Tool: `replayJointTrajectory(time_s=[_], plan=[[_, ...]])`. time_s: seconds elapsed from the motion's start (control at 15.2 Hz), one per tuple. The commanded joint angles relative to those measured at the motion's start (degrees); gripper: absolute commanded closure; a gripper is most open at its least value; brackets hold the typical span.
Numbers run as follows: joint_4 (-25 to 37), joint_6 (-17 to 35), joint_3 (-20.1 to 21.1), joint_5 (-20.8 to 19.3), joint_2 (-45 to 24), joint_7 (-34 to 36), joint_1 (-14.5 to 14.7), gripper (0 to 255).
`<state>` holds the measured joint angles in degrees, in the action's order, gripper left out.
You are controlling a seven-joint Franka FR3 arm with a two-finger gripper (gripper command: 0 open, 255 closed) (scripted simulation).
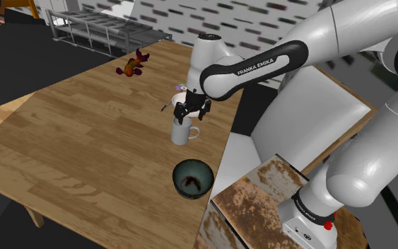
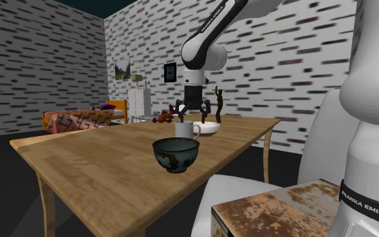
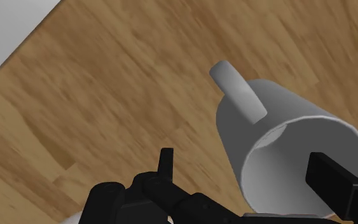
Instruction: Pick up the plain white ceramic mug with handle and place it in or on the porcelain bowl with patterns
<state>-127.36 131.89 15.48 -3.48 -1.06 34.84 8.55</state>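
A: If the plain white mug with the loop handle [image 1: 183,131] is ceramic as tasked, I'd judge it stiff, slick, chippable and light-ish. It stands upright on the wooden table [image 1: 70,134], near the edge by the stand, mouth up. Looks empty in wrist view.

B: Grip pt?

A: The rim wall. The all-black two-finger gripper [image 3: 245,159] hovers just above the mug, fingers spread. One is over the mouth, the other outside, wall betw. them. Handle sticks out clear of both. No contact seen, so not held.

B: Thin glazed wall could slip. Needs a firm pinch and a straight lift.

A: Agreed. Target is the dark teal round bowl w/ brownish mottling [image 1: 192,178], near the mug on the stand side, not touching it. There's a rust-brown patch in its bottom; pattern or contents, can't tell.

B: Ceramic on ceramic, so set it down soft.

A: Further out: a white plate [image 2: 211,129] just behind the mug and a red-orange toy [image 1: 132,66] at the far end.
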Motion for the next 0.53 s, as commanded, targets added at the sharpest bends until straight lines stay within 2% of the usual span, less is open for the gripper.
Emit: replayJointTrajectory(time_s=[0.0, 0.2, 0.46], plan=[[-0.33, 1.47, 0.0, -0.51, -1.15, 0.41, 0.03, 0], [-0.92, 3.33, -0.07, -1.13, -2.49, 0.84, 0.03, 0], [-0.92, 3.33, -0.07, -1.13, -2.49, 0.84, 0.03, 0]])
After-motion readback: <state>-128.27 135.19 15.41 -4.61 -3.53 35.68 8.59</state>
